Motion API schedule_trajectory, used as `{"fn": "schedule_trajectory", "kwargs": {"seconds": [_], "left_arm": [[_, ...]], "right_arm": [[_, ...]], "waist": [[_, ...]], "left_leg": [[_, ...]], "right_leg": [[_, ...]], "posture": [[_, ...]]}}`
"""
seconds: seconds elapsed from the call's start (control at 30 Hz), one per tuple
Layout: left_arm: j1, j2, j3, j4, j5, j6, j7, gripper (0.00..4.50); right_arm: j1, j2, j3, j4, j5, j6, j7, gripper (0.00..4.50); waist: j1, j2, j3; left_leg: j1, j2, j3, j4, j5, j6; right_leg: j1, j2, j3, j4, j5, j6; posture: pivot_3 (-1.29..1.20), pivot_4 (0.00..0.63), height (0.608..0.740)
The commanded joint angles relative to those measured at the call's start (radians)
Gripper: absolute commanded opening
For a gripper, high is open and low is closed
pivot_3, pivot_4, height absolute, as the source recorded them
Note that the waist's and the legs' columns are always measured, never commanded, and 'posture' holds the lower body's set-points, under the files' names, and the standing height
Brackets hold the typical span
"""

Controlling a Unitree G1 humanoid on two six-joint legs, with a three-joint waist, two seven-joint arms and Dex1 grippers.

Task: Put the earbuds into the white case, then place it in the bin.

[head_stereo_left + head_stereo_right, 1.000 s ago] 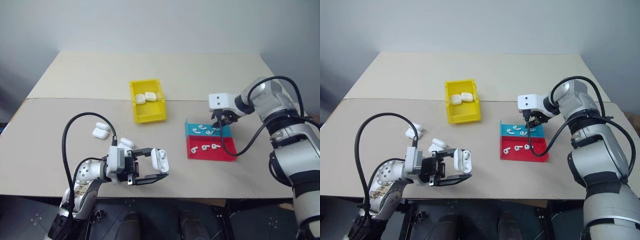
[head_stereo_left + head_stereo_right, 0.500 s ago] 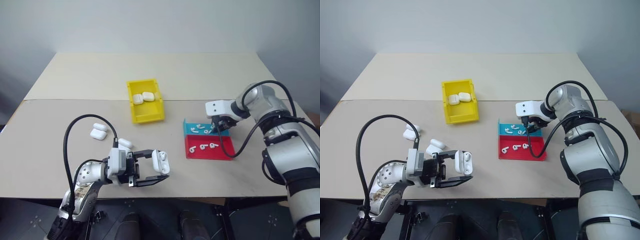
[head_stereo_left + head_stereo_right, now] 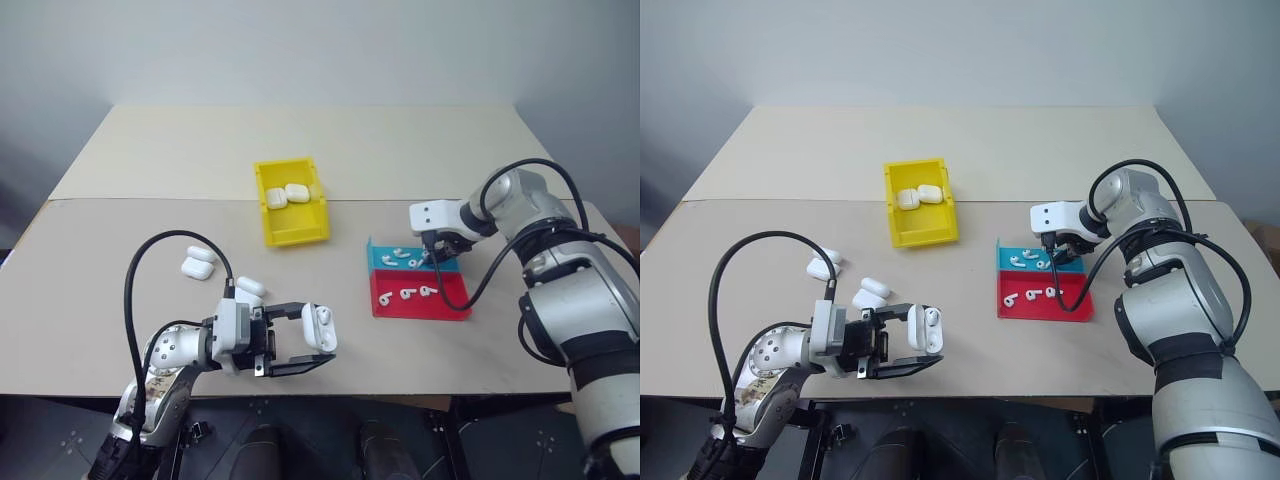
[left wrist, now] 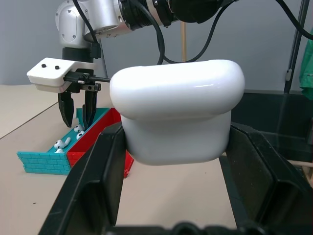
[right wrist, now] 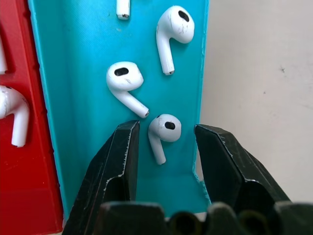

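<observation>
Left gripper (image 3: pixel 305 337) clamped on the white case (image 3: pixel 320 327), lid open, held above the near table edge, well apart from the blue tray (image 3: pixel 383 252), probably to keep the opening ready for loading. Right gripper (image 5: pixel 164 147) pointed down into the blue tray, fingers parted around one earbud (image 5: pixel 164 131) but not yet closed on it, near the tray's outer wall. More earbuds just beside. Yellow bin (image 3: pixel 293 227) beyond the tray, with two cases inside already.
</observation>
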Motion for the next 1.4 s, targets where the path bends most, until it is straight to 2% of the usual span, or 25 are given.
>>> {"fn": "schedule_trajectory", "kwargs": {"seconds": [0.03,0.4,0.5,1.03,1.07,1.4], "left_arm": [[-0.001,0.003,0.004,-0.033,-0.007,-0.017,0.005,2.77],[0.001,0.016,0.001,-0.038,0.001,-0.003,0.009,2.77],[0.002,0.016,-0.002,-0.038,-0.001,-0.002,0.015,2.77],[-0.003,0.018,-0.01,-0.039,-0.002,0.001,0.029,2.77],[-0.003,0.018,-0.01,-0.039,-0.002,0.001,0.03,2.77],[-0.01,0.018,-0.018,-0.037,-0.002,0.004,0.037,2.77]], "right_arm": [[-0.03,-0.006,-0.018,0.002,-0.004,-0.006,0.005,2.21],[-0.024,0.004,-0.028,0.012,-0.006,0.002,-0.014,2.21],[-0.022,0.004,-0.024,0.013,-0.012,-0.004,-0.016,1.66],[-0.017,0.008,-0.03,0.016,-0.021,-0.002,-0.018,1.66],[-0.015,0.007,-0.029,0.016,-0.021,-0.007,-0.018,1.31],[-0.012,0.003,-0.026,0.017,-0.028,-0.017,-0.026,1.31]], "waist": [[0.0,0.0,0.0],[-0.001,0.0,0.0],[-0.001,0.0,0.0],[-0.001,0.0,0.0],[-0.001,0.0,0.0],[-0.001,0.0,0.0]], "left_leg": [[0.0,0.0,0.0,0.0,0.0,0.0],[0.0,0.0,0.0,0.0,0.0,0.0],[0.0,0.0,0.0,0.0,0.0,0.0],[0.0,0.0,0.0,0.0,0.0,0.0],[0.0,0.0,0.0,0.0,0.0,0.0],[0.0,0.0,0.0,0.0,0.0,0.0]], "right_leg": [[0.0,0.0,0.0,0.0,0.0,0.0],[0.0,0.0,0.0,0.0,0.0,0.0],[0.0,0.0,0.0,0.0,0.0,0.0],[0.0,0.0,0.0,0.0,0.0,0.0],[0.0,0.0,0.0,0.0,0.0,0.0],[0.0,0.0,0.0,0.0,0.0,0.0]], "posture": [[0.0,0.15,0.74],[0.0,0.15,0.74],[0.0,0.15,0.74],[0.0,0.15,0.74],[0.0,0.15,0.74],[0.0,0.15,0.74]]}}
